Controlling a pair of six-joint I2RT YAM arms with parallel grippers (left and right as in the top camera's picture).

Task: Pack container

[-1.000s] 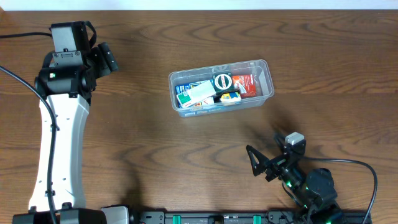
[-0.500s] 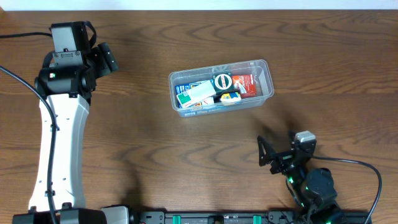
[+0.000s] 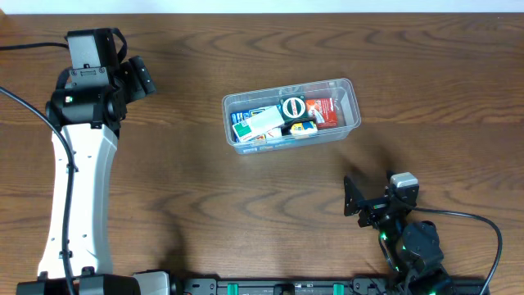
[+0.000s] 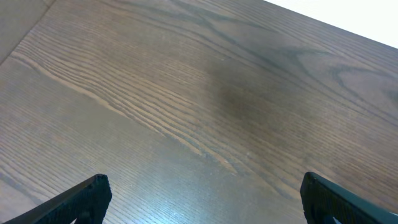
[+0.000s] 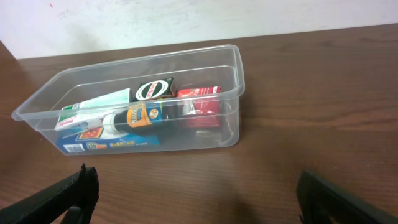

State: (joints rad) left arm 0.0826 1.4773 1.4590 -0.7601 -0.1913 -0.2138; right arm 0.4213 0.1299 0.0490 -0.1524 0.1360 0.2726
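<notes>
Since the container (image 3: pixel 347 106) held its small boxes (image 3: pixel 264 123) on the bench (image 3: pixel 246 205), right of centre toward the far edge, packing looked done | left hand (image 4: pixel 202 199) spread, empty, idle by the far-left corner | right hand (image 3: pixel 352 198) spread, empty, near the front edge, facing it.

Your overhead view looks straight down from high up on a wide stretch of the brown wood-grain desk (image 3: pixel 246 205). Your left wrist view sits close above bare desk, angled forward past the black left tool (image 4: pixel 205 199). Your right wrist view looks low across the desk at the clear rectangular plastic tub (image 5: pixel 238 74), which overhead also shows.
</notes>
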